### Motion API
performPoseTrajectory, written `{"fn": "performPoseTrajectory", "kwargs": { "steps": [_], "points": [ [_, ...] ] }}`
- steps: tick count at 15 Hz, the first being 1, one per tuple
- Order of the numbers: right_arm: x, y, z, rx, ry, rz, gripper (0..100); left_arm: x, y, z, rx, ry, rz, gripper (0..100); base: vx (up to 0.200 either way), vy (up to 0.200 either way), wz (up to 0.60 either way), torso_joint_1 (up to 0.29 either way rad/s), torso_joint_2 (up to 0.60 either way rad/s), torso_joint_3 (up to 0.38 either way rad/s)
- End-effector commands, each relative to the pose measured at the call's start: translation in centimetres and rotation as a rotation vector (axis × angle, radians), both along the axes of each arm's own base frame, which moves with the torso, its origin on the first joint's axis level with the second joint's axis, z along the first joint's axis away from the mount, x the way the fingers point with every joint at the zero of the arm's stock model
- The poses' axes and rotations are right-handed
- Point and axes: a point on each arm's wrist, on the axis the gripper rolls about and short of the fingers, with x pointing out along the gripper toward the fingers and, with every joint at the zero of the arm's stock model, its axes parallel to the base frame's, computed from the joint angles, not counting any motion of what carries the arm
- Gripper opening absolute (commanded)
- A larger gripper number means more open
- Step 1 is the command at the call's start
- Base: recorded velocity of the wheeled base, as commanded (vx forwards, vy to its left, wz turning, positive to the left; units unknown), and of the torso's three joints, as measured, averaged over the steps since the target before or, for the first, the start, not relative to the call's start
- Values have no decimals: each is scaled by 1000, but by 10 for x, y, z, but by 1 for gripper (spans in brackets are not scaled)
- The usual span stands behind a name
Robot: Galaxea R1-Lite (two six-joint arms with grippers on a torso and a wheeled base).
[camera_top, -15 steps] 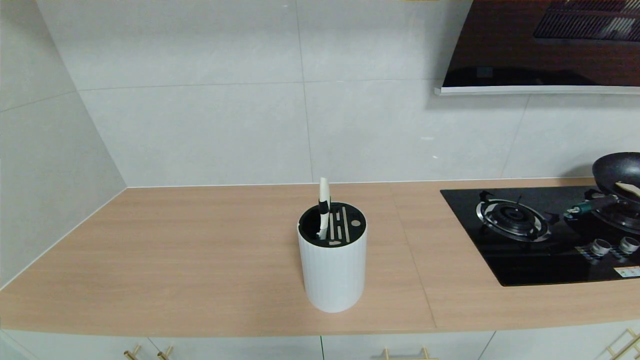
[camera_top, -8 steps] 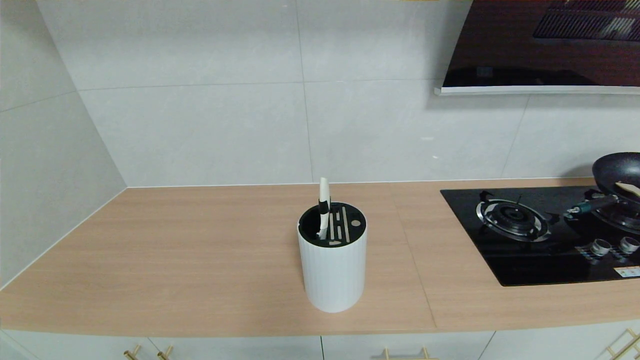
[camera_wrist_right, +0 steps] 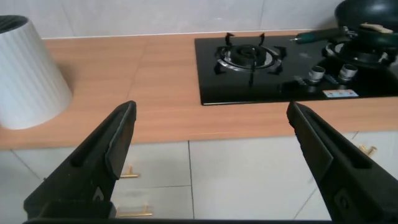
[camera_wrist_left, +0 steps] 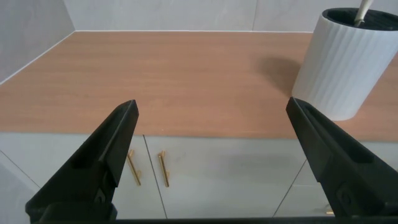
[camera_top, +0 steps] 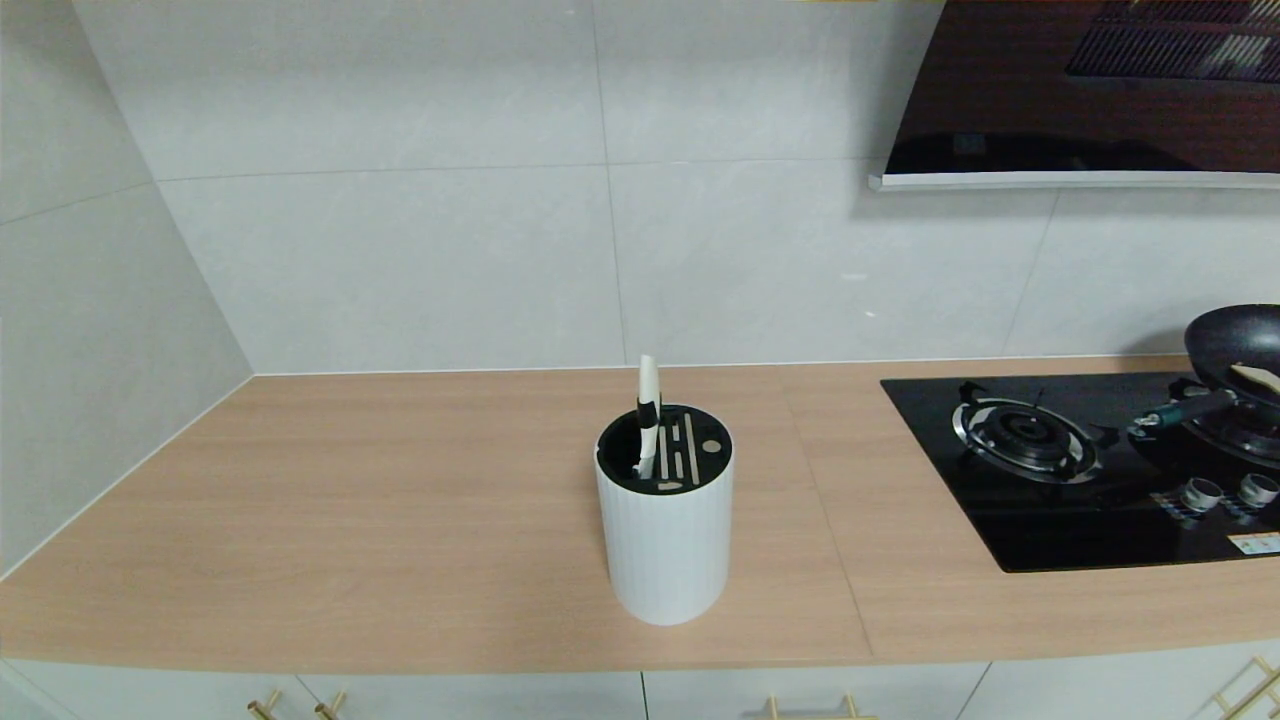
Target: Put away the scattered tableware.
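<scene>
Left gripper (camera_wrist_left: pixel 211 104): fingers spread wide, holding nothing, low in front of the cabinet doors (camera_wrist_left: pixel 205 174), below the counter (camera_top: pixel 400 520) edge. Right gripper (camera_wrist_right: pixel 211 106): same, fingers apart and holding nothing.

White ribbed holder (camera_top: pixel 668 540) stands upright near the counter's front edge. It is ahead of and above both grippers, toward the robot's right of the left one (camera_wrist_left: pixel 339 68) and toward its left of the right one (camera_wrist_right: pixel 28 74), so between the arms. Neither arm looks clearly nearer.

One white-handled utensil (camera_top: pixel 647 410) already stands in the holder's open compartment, long axis near vertical, handle up.

Farther right: stove (camera_top: pixel 1080 470), pan (camera_top: pixel 1235 345) on the far burner.

Judgement: the stowing looks finished. Any further reach would go up and forward.
</scene>
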Motion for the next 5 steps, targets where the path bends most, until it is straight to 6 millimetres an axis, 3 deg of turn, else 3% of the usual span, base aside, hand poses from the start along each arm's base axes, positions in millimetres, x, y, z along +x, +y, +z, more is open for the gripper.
{"fn": "performPoseTrajectory", "kwargs": {
  "steps": [1, 5],
  "points": [
    [0, 0, -1, 1, 6, 8, 100, 0, 0, 0, -1, 1, 1, 100, 0, 0, 0, 0, 0, 0],
    [0, 0, -1, -7, 7, 7, 100, 0, 0, 0, -1, 1, 1, 100, 0, 0, 0, 0, 0, 0]
  ]
}}
